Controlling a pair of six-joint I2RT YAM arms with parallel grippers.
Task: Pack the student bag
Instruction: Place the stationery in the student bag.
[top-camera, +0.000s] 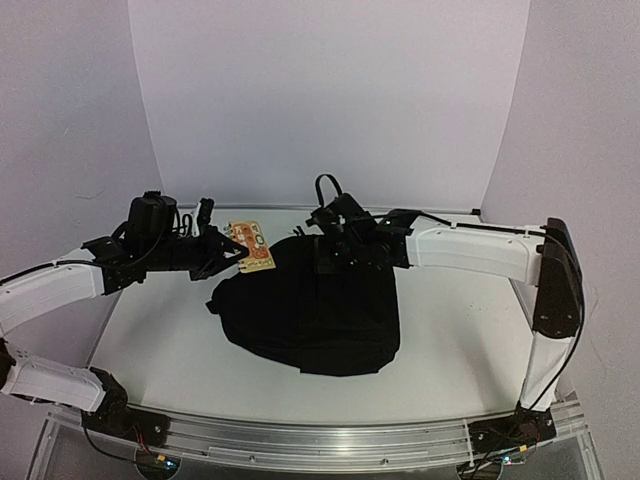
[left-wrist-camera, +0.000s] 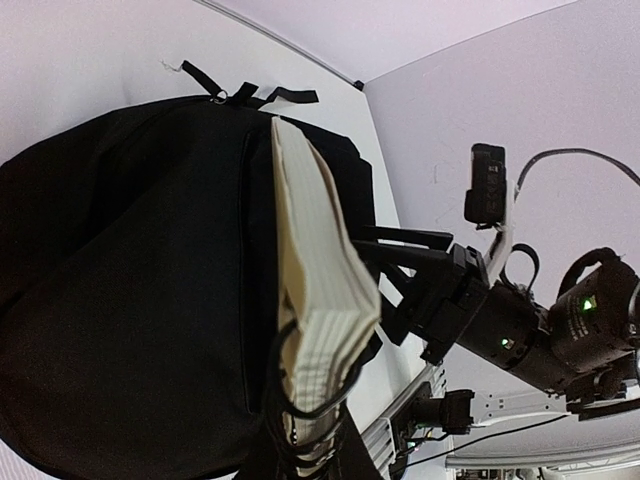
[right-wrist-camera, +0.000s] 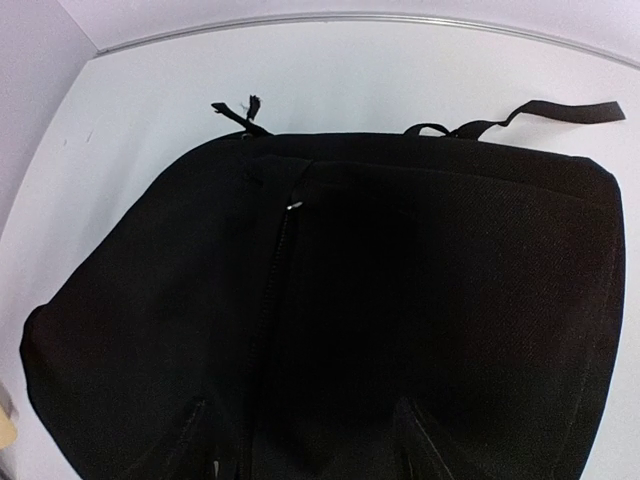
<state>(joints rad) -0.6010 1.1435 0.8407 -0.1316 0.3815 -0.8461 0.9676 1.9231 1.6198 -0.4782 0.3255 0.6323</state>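
The student bag (top-camera: 310, 310) lies flat in the middle of the white table, a large black fabric backpack. A notebook (top-camera: 250, 250) with an orange-and-cream cover hangs at the bag's upper left edge, with my left gripper (top-camera: 225, 255) shut on it. In the left wrist view the notebook (left-wrist-camera: 315, 290) shows cream page edges and a dark binding, standing beside the bag (left-wrist-camera: 130, 280) above my left gripper (left-wrist-camera: 310, 440). My right gripper (top-camera: 340, 250) sits over the bag's far end. In the right wrist view my right gripper (right-wrist-camera: 305, 440) stands with dark fingers spread just above the bag (right-wrist-camera: 400, 280) near its zipper pull (right-wrist-camera: 292, 205).
Bag straps (right-wrist-camera: 530, 112) trail toward the back wall. The right arm (left-wrist-camera: 520, 330) reaches in close beside the notebook. An aluminium rail (top-camera: 320, 440) runs along the near edge of the table (top-camera: 450, 340). White walls close in the back and sides.
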